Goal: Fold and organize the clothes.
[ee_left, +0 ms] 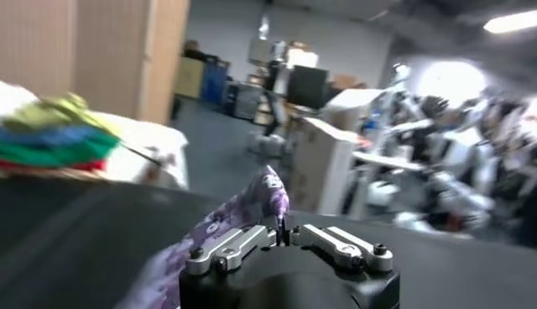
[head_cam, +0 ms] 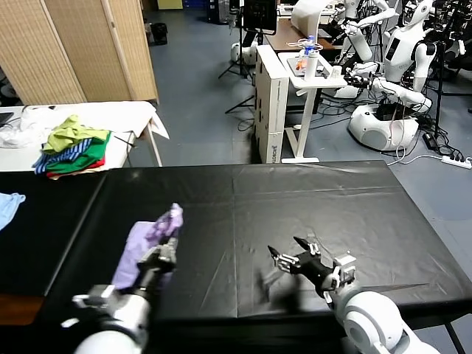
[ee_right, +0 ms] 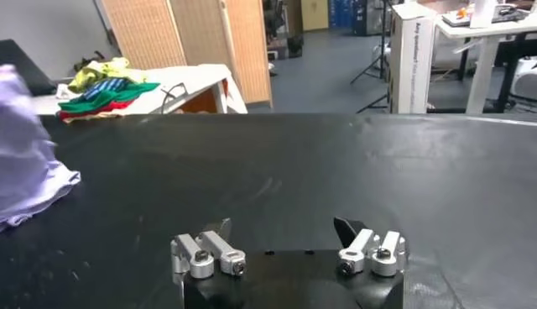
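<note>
Lavender T-shirt lifted in a bunch at the near left of the black table.

Pinched tight in the left gripper, jaws clamped on a fold of cloth, with the rest hanging limp and trailing onto the tabletop. Thin, soft and light by the look of it (likely to sag, crumple and slide on the smooth cover), so best taken at a hem, shoulder or sleeve edge and spread flat before folding. Right gripper held low over the near right of the table, fingers spread wide, gripping nothing, well apart from the shirt.
</note>
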Motion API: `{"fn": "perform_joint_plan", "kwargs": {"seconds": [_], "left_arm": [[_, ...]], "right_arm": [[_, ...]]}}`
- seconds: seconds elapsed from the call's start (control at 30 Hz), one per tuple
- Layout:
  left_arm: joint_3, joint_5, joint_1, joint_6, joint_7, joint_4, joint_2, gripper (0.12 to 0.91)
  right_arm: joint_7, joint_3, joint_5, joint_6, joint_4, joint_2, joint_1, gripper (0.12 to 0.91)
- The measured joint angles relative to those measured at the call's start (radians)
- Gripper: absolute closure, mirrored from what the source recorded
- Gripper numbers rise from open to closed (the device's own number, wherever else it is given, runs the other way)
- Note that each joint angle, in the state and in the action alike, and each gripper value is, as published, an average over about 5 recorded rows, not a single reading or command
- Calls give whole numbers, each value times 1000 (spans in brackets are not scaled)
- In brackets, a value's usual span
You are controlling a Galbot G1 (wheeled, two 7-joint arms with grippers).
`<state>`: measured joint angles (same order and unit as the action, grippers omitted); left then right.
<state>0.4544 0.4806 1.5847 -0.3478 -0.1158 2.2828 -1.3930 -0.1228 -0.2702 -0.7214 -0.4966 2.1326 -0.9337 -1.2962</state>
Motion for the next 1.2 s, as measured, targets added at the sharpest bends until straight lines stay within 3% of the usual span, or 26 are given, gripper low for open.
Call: {"fn": "perform_joint_plan", "kwargs": {"seconds": [0.07,0.13,0.4,0.5,0.77,0.87,1.1,1.2], "left_arm": [[-42,-27,-6,5,4,-34,-28,838],[-71,-39,-7,8,10,-60,-47,771],[-108,-59,6,17,45,-74,-53,277],[-95,-72,0,33,49,-65,-43,157],[-57,-101,5,57,48,-59,-25,124],[-53,-109,10,62,48,-61,-27,123],[-38,-92,18,64,45,-58,-27,123],[-29,-91,20,65,45,-54,-24,123]], "right_arm": [[0,3,-12,-5,4,4,4,118],[1,7,-29,-9,7,9,10,118],[-27,53,-161,-35,8,19,46,118],[-41,90,-209,-48,1,8,69,118],[-45,220,-222,-55,-63,-52,140,118],[-44,262,-215,-55,-95,-82,169,158],[-40,314,-193,-54,-155,-136,212,451],[-40,321,-189,-52,-170,-147,213,627]]}}
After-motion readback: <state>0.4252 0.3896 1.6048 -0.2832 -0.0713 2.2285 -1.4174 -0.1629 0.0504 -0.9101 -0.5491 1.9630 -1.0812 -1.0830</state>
